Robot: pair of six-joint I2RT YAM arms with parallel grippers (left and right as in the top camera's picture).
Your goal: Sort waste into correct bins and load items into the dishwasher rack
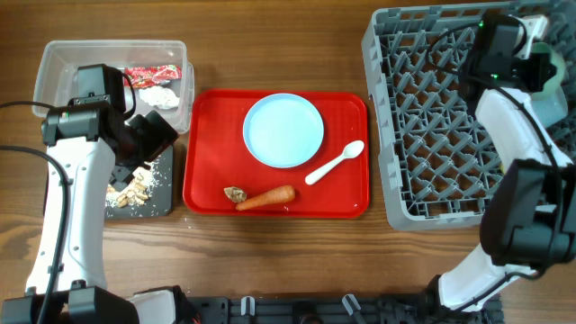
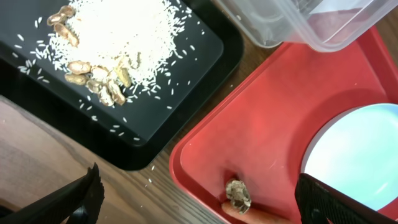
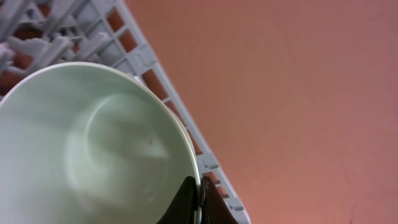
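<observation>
My left gripper (image 1: 155, 135) (image 2: 205, 205) is open and empty, above the gap between the black tray (image 1: 167, 205) (image 2: 186, 56) and the red tray (image 1: 200, 184) (image 2: 261, 118). The black tray holds white rice-like crumbs (image 2: 124, 37) and brown scraps (image 1: 130, 191) (image 2: 102, 84). A brown scrap (image 1: 236, 193) (image 2: 237, 194) and the carrot (image 1: 266, 198) (image 2: 249, 216) lie on the red tray with the light blue plate (image 1: 283, 130) (image 2: 354, 149) and white spoon (image 1: 335, 163). My right gripper (image 1: 538, 65) (image 3: 199, 200) is shut on the rim of a light blue bowl (image 1: 553, 85) (image 3: 93, 149) over the grey rack (image 1: 432, 135) (image 3: 149, 59).
The clear tub (image 1: 54, 67) (image 2: 311, 25) at the back left holds the red wrapper (image 1: 153, 73) and white tissue (image 1: 159, 95). The rack's right edge lies near the table's right side. The second bowl is in the rack, and the yellow cup is not in view.
</observation>
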